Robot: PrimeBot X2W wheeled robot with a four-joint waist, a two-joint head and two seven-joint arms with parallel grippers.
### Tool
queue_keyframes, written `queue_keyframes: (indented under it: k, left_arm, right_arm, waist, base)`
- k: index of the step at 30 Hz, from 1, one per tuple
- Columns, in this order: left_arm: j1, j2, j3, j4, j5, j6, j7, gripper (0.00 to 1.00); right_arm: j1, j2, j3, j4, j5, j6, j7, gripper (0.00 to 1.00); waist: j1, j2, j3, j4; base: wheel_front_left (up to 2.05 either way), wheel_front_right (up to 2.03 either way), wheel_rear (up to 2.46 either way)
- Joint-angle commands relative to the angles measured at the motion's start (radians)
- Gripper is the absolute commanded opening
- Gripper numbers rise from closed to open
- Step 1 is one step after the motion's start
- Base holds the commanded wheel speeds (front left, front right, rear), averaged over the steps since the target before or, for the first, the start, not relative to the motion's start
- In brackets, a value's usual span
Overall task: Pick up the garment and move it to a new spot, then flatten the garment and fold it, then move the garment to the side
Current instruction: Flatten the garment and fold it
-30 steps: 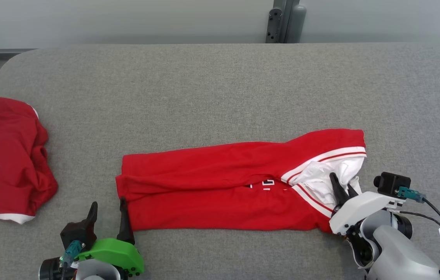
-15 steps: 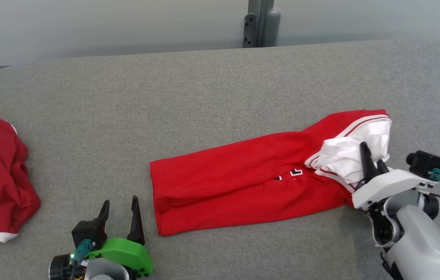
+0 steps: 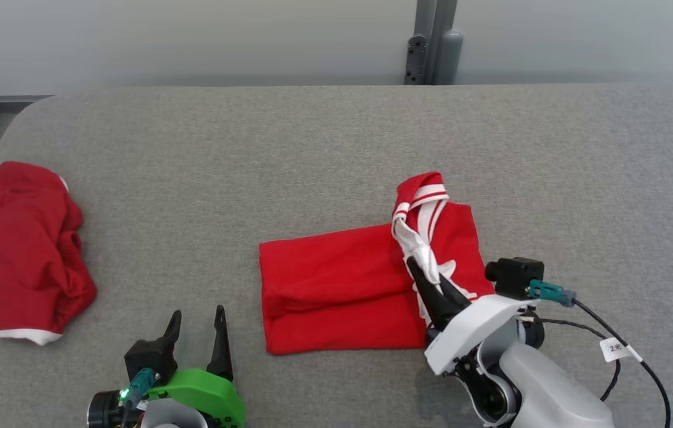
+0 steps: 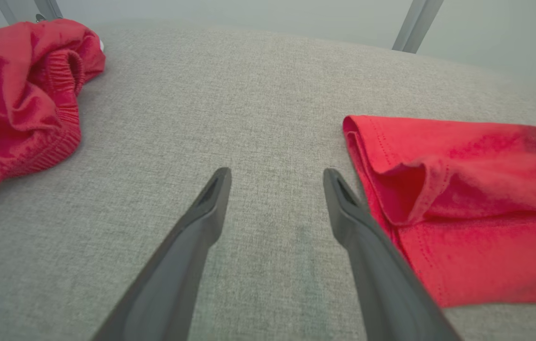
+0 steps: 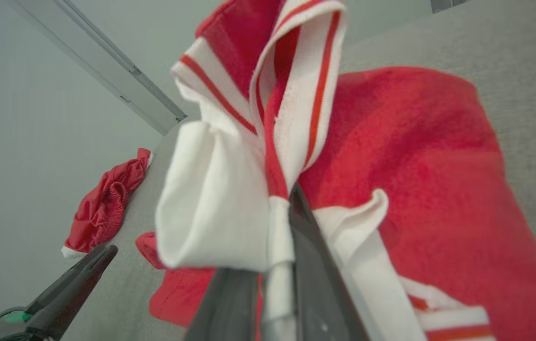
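right gripper (image 3: pixel 425 271): pinching the garment (image 3: pixel 336 285) by its striped end, lifted over the red half
left gripper (image 3: pixel 198 311): spread wide, empty, near its left edge
garment: mid table (image 3: pixel 313 137)
step: the fold, I reckon
next: lay that end flat, edges lined up, then let go

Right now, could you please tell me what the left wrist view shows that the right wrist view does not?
Left wrist view: the folded hem of the red garment, lying flat. Right wrist view: the right gripper shut on the white striped trim, held up. Both: the red garment, the crumpled red cloth, the grey surface and the open left gripper.
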Motion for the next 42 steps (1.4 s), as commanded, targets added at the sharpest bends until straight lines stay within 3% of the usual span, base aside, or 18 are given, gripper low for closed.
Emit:
queue_keyframes:
  k: [1, 14, 16, 17, 21, 24, 35, 42]
  left_arm:
    - [0.008, 0.003, -0.006, -0.001, 0.001, -0.002, 0.0, 1.0]
    - [-0.017, 0.003, -0.116, -0.001, -0.019, -0.006, 0.0, 1.0]
    - [-0.02, 0.003, -0.127, -0.003, -0.025, -0.001, 0.0, 1.0]
    - [-0.022, 0.003, -0.131, -0.004, -0.029, 0.002, 0.0, 1.0]
    - [-0.02, 0.003, -0.13, -0.008, -0.033, 0.013, 0.0, 1.0]
    - [-0.024, 0.003, -0.122, -0.012, -0.035, 0.019, 0.0, 1.0]
    - [-0.042, 0.003, -0.065, -0.035, -0.015, 0.03, 0.0, 1.0]
    - [-0.032, 0.003, -0.01, -0.044, 0.007, 0.026, 0.0, 1.0]
  right_arm:
    - [-0.011, 0.003, 0.022, -0.001, 0.011, 0.0, 0.003, 0.0]
    - [-0.118, 0.049, 0.146, 0.129, 0.073, 0.0, -0.021, 0.0]
    - [-0.134, 0.056, 0.157, 0.155, 0.085, 0.0, -0.024, 0.56]
    - [-0.145, 0.057, 0.16, 0.165, 0.091, 0.0, -0.029, 1.0]
    - [-0.175, 0.06, 0.153, 0.182, 0.09, 0.0, -0.041, 1.0]
    - [-0.189, 0.052, 0.093, 0.19, 0.037, 0.0, -0.045, 1.0]
    - [-0.039, 0.043, -0.365, 0.088, -0.367, 0.0, -0.045, 1.0]
    - [0.06, 0.061, -0.532, 0.014, -0.539, 0.0, -0.045, 1.0]
  waist:
    - [0.0, 0.0, -0.014, 0.054]
    - [0.0, 0.0, -0.011, 0.226]
    - [0.0, 0.0, -0.005, 0.238]
    - [0.0, 0.0, -0.003, 0.242]
    - [0.0, 0.0, 0.003, 0.234]
    - [0.0, 0.0, 0.004, 0.211]
    - [0.0, 0.0, 0.008, 0.078]
    - [0.0, 0.0, 0.001, 0.012]
  base:
    - [0.0, 0.0, 0.0]
    - [0.0, 0.0, 0.0]
    - [0.0, 0.0, 0.0]
    - [0.0, 0.0, 0.0]
    - [0.0, 0.0, 0.0]
    - [0.0, 0.0, 0.0]
    - [0.0, 0.0, 0.0]
    - [0.0, 0.0, 0.0]
